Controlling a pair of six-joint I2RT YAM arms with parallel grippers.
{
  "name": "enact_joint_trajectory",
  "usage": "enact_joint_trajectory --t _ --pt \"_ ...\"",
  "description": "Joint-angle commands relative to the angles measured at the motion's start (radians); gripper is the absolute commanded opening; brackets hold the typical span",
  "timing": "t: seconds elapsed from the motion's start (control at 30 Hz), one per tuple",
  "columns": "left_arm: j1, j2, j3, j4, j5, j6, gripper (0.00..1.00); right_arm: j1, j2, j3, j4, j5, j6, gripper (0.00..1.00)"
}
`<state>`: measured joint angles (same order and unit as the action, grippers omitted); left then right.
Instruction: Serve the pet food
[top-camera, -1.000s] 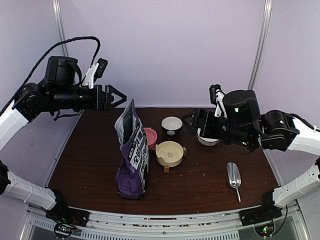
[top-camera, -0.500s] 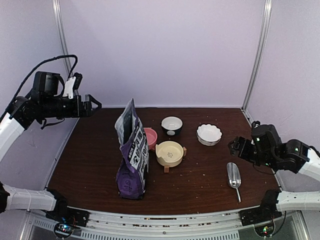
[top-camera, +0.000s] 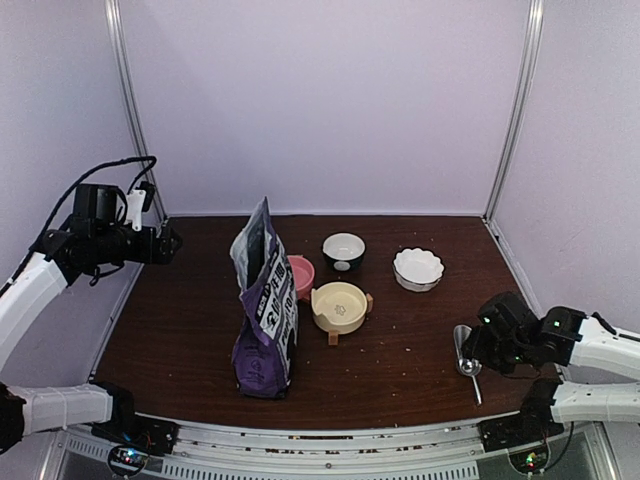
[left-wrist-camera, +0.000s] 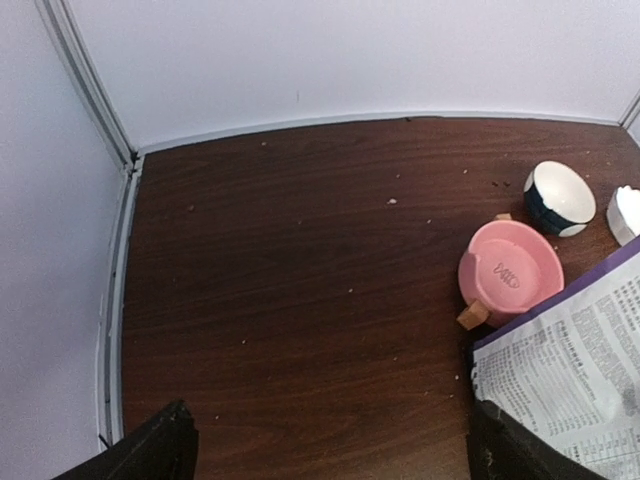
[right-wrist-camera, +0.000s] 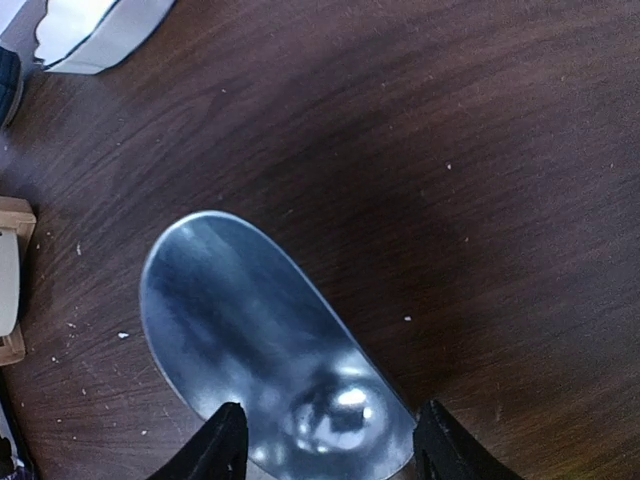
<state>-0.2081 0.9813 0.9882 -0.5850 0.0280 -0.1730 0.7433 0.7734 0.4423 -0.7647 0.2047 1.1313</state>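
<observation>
The pet food itself is hidden; only stray crumbs dot the table. The purple-and-white bag (top-camera: 265, 310) stands upright left of centre, and its printed side (left-wrist-camera: 570, 370) fills the lower right of the left wrist view. A silver metal scoop (top-camera: 467, 352) lies flat at the right front. My right gripper (top-camera: 476, 350) is low over it, and its fingers (right-wrist-camera: 228, 445) are closing around both sides of the scoop's rear bowl (right-wrist-camera: 250, 320), not yet gripping it. My left gripper (top-camera: 172, 242) hovers wide open at the far left, holding nothing, well away from the bag.
A pink bowl (top-camera: 301, 272) stands right behind the bag. A cream bowl (top-camera: 339, 306) on a wooden stand sits beside it. Farther back are a black-and-white bowl (top-camera: 343, 250) and a white scalloped bowl (top-camera: 418, 268). The enclosure walls close in the left and right edges.
The left arm has pulled back from above the bag to the far left and opened wide. The right arm has dropped from the white bowl to the scoop and narrowed its jaws around it.
</observation>
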Motion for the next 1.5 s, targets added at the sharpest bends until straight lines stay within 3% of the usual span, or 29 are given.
enact_joint_trajectory --t 0.0,0.27,0.53,1.13,1.47 --pt "0.006 -0.029 -0.041 0.099 -0.079 0.046 0.96 -0.005 0.053 -0.029 0.052 -0.044 0.051 0.56" --pt "0.006 -0.022 -0.025 0.060 -0.155 0.103 0.96 -0.005 0.157 -0.028 0.061 -0.086 0.051 0.52" --pt "0.006 -0.034 -0.031 0.063 -0.153 0.102 0.96 -0.004 0.136 -0.054 0.109 -0.085 0.068 0.45" --pt "0.006 -0.024 -0.031 0.063 -0.137 0.098 0.96 -0.004 0.162 -0.098 0.227 -0.134 0.044 0.01" --pt "0.006 -0.046 -0.045 0.083 -0.133 0.099 0.95 0.038 0.149 -0.006 0.219 -0.097 -0.009 0.00"
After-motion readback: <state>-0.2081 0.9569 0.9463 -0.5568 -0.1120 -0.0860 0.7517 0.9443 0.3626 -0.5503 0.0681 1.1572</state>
